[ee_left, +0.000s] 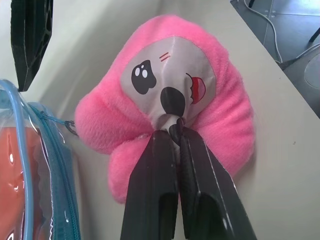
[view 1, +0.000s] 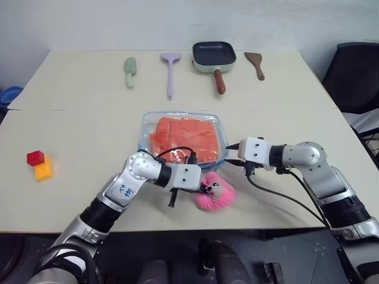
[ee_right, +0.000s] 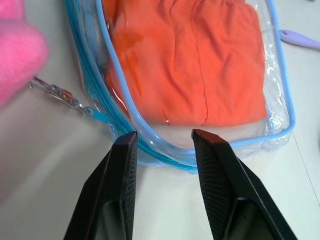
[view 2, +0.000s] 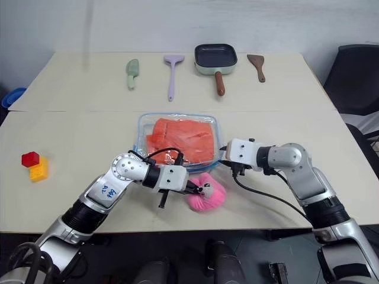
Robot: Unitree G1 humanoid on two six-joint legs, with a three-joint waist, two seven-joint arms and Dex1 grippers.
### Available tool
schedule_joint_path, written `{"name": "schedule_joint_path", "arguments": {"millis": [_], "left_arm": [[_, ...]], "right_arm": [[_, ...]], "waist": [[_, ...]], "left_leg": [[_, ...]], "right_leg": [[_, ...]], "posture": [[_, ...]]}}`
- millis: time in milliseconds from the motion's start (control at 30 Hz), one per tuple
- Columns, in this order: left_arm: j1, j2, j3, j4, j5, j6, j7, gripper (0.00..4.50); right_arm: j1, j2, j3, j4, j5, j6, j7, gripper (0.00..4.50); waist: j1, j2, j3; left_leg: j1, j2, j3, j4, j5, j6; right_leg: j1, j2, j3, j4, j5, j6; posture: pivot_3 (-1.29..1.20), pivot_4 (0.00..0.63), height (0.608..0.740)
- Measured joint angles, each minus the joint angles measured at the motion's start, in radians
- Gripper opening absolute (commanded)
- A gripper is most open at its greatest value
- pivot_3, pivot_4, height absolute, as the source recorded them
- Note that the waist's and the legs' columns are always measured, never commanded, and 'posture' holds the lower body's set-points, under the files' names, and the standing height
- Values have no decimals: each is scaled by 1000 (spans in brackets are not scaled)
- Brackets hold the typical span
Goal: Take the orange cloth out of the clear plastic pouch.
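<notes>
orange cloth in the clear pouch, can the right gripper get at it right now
Probably not yet: the right gripper is open at the clear plastic pouch's blue-edged rim, but the folded orange cloth lies sealed behind plastic.

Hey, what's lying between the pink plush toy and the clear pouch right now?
A small metal chain lies on the bare table, running from the pink plush toy toward the clear pouch's blue zipper edge; the right wrist view shows it.

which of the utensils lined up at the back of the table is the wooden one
The brown spatula at the right end of the row, just right of the pan. The lilac spatula and the pale green utensil to its left look like plastic or silicone.
</notes>
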Motion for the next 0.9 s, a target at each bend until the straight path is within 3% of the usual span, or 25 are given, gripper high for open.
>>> {"name": "schedule_joint_path", "arguments": {"millis": [133,367,600,900], "left_arm": [[0,1,1,0,0,-1,0,0],[4,8,8,-2,-1,2,5,0],[89,136,114,-57,-44,19,8,0],[245,361,410,-34,-171,150,10,0]], "right_arm": [[-35,28,26,81,-44,-57,-1,1747],[-68,37,26,150,-57,-120,27,35],[-43,-31,0,91,-38,-138,81,35],[27,-125,-60,34,18,-224,132,35]], "waist": [[-3,0,0],[-12,0,0],[-19,2,1],[-17,3,2]], "left_leg": [[0,0,0,0,0,0],[0,0,0,0,0,0],[1,3,0,-1,0,-2],[1,3,0,-1,0,-2]], "right_leg": [[0,0,0,0,0,0],[0,0,0,1,0,0],[-1,0,0,1,-1,-2],[-2,0,-1,-1,-1,-2]], "posture": [[0,150,740],[0,150,740],[0,150,740],[0,150,740]]}}
